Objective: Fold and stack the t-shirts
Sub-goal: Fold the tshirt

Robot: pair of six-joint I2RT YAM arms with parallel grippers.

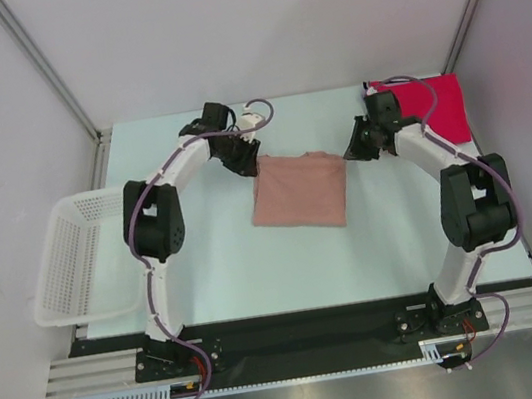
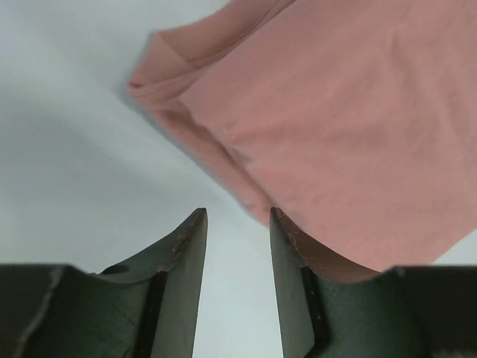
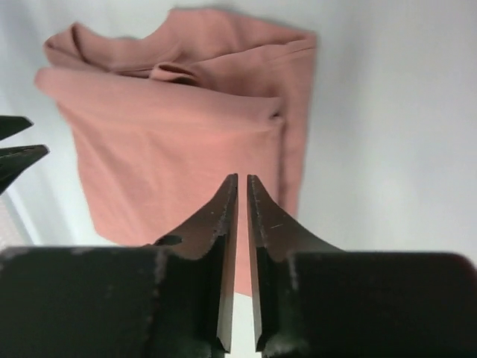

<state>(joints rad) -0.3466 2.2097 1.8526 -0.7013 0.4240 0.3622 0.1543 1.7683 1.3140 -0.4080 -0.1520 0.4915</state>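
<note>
Plainly left claw agape, right claw slit-wide.

T-shirts: you have two in view, the dusty-pink shirt and the red shirt.
Baskets: you have one, the white basket.
Arms: you're running two, the left arm and the right arm.
Grippers: two, the left gripper and the right gripper.
</note>
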